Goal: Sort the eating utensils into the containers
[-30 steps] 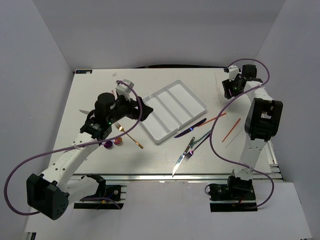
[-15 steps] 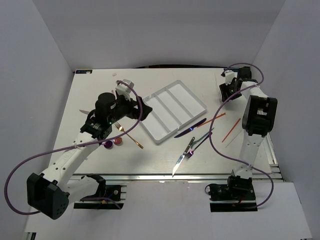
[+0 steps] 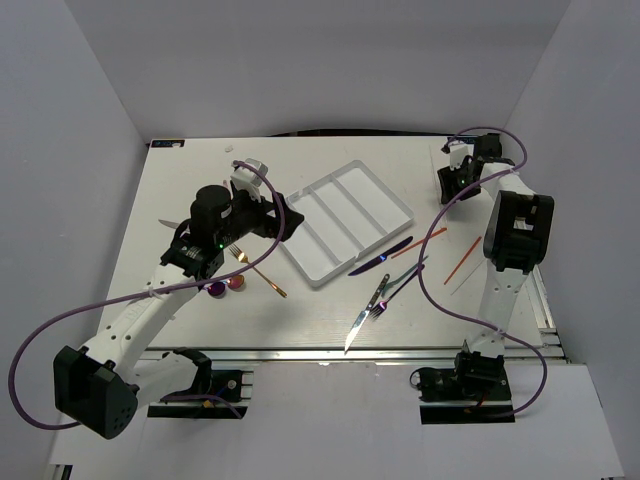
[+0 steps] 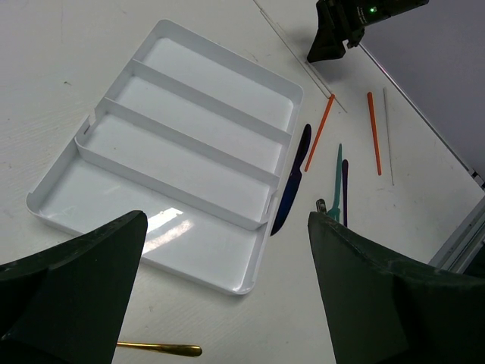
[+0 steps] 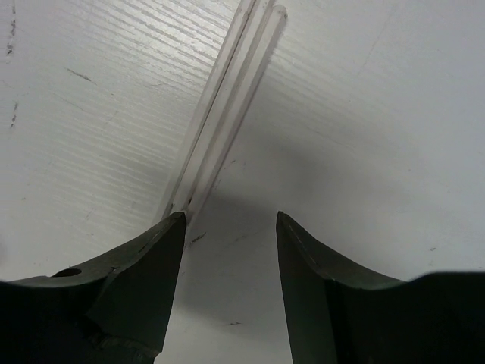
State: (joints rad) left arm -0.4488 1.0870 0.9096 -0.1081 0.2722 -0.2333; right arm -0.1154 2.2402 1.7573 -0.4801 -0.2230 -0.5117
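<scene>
Two grippers are in view, neither holding anything. The left gripper hangs over the table at the left side of the white tray, pointed across it. Its fingers are spread wide, with the tray's near wall and floor showing between them. The tray's long compartments show bare white floors. The utensils lie loose on the table outside the tray. A purple-blue knife is just beside the tray's right edge, with an orange chopstick next to it and a second orange chopstick lying apart, further right. A teal handle and a purple handle lie close alongside each other. In the top view a silver knife and a fork lie nearer the arm bases. A gold utensil, a red-bowled spoon and a purple-bowled spoon lie beside the left arm, left of the tray. The right gripper is at the far right of the table, low over the surface, with a narrow gap between its fingers and bare table showing in it. Two clear slim rods lie side by side, running on under and past the tip of the finger on the left of that view; contact cannot be judged.
</scene>
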